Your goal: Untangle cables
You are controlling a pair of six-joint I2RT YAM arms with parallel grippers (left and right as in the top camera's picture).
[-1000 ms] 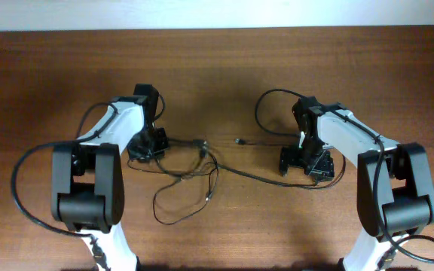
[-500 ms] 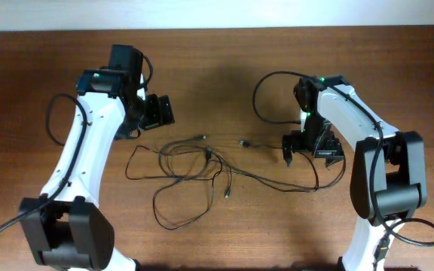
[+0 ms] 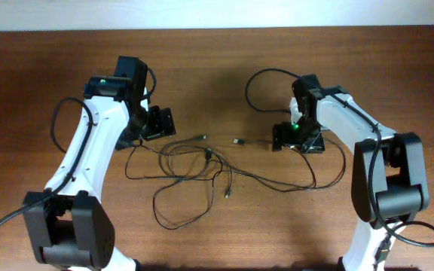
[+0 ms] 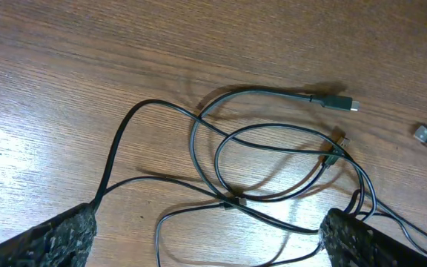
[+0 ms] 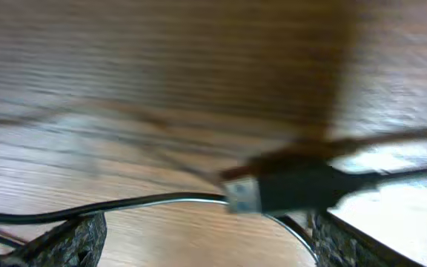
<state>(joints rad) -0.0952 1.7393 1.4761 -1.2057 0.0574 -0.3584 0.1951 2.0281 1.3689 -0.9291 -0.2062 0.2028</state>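
Near loop: the slack loop (image 3: 157,207) of the cables (image 3: 208,154) lies closest to the arm bases, flat on the table (image 3: 217,68), touching neither gripper. A hard pull elsewhere could drag it into the crossings.
Crossings: mid-table, several strands overlap around a small plug (image 4: 232,200). Tugging one strand alone would likely cinch them tighter.
Left gripper (image 4: 210,222): jaws spread wide, holding nothing. Strands run under both fingers (image 4: 58,237), so closing here might catch two at once.
Loose plug (image 4: 338,102): lies free beyond the crossings and could snag if its strand is dragged back through.
Right gripper (image 5: 206,222): jaws wide apart, empty. A silver-tipped plug (image 5: 288,189) lies just ahead, but the view is smeared, so a grab may miss or clip only the tip.
Arm wiring (image 3: 256,86): the thick loop by the right arm is farthest and might foul a lifted strand.
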